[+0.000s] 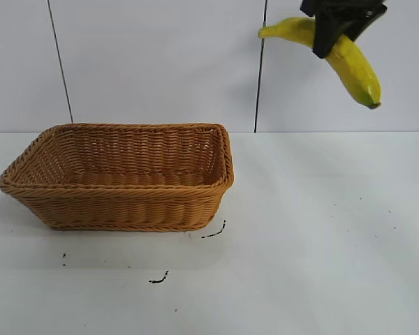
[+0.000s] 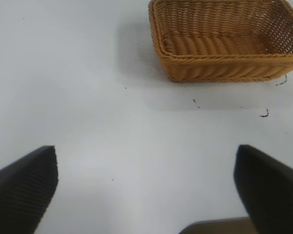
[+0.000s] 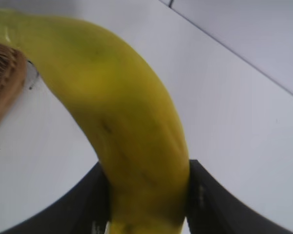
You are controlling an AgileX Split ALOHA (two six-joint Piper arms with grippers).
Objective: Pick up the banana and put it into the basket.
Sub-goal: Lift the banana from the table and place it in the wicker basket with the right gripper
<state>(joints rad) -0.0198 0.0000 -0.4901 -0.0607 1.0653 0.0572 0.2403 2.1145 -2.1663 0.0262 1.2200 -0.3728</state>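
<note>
My right gripper is shut on the yellow banana and holds it high above the table, at the upper right of the exterior view, well to the right of the basket. The banana hangs tilted, its dark tip pointing down to the right. In the right wrist view the banana sits clamped between the two black fingers. The tan wicker basket stands empty on the table at the left; it also shows in the left wrist view. My left gripper is open and empty above bare table.
The white table carries a few small black marks in front of the basket. A white wall with two thin dark cables stands behind.
</note>
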